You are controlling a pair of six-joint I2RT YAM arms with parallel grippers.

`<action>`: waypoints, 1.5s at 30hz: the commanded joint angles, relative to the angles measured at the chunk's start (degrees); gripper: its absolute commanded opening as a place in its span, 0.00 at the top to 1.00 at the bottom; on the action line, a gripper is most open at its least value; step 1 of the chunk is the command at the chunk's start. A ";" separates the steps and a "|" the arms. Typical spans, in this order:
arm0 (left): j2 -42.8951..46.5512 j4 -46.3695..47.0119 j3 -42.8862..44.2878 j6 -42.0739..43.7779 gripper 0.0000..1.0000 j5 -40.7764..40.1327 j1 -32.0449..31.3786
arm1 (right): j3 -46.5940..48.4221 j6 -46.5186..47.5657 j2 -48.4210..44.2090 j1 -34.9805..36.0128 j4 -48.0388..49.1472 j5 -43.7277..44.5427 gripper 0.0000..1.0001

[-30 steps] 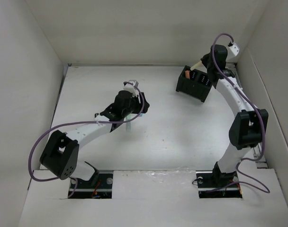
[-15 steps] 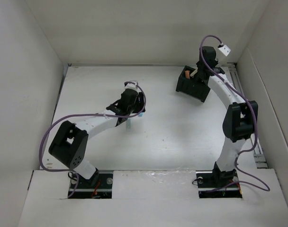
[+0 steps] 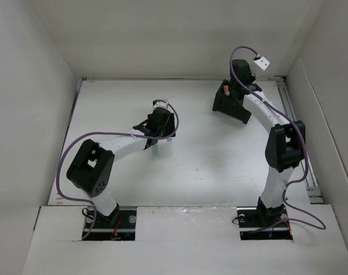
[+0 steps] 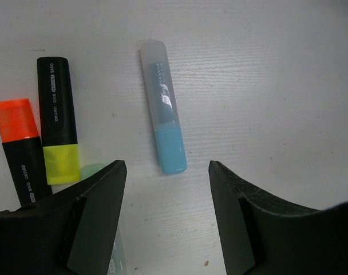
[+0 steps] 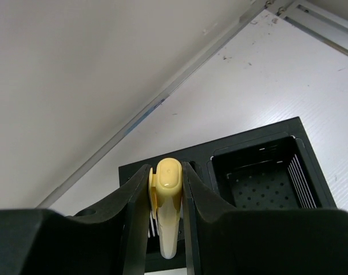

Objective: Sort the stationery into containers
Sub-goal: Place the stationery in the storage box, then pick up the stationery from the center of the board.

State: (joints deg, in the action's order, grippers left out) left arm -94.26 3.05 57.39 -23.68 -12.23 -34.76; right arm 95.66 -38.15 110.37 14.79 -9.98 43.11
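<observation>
My right gripper (image 5: 165, 172) is clamped on a pastel yellow highlighter (image 5: 167, 217), held over 1 compartment of the black organiser (image 5: 220, 150). The other compartment looks empty. My left gripper (image 4: 166, 169) hangs open above a blue highlighter (image 4: 162, 109) on the worktop (image 4: 265, 86). Beside it lie a yellow-ended black highlighter (image 4: 56, 114) and an orange-capped black highlighter (image 4: 19, 149). I judge that most of the sorting is left.

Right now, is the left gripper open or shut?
Open. The left gripper has its fingers wide apart, nothing held; the blue highlighter lies loose below.

Pale yellow marker (image 5: 168, 195), black organiser (image 5: 251, 143)
</observation>
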 commanded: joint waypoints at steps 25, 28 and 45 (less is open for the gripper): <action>-3.48 -1.82 4.31 0.57 0.46 -2.10 0.13 | 4.98 0.45 -0.05 1.03 -2.68 2.42 0.31; -4.09 -1.82 4.31 0.57 0.46 -2.62 0.13 | 2.79 -0.78 -4.78 1.65 -2.68 0.22 0.30; -11.56 -3.22 8.61 0.57 0.59 -7.01 -1.97 | -30.95 -10.19 -31.96 10.61 2.76 -18.15 0.80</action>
State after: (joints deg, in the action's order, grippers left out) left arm -105.19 0.34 63.68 -23.44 -17.19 -35.44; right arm 67.94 -47.00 79.64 23.24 -9.67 28.82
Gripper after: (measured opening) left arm 0.410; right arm 0.170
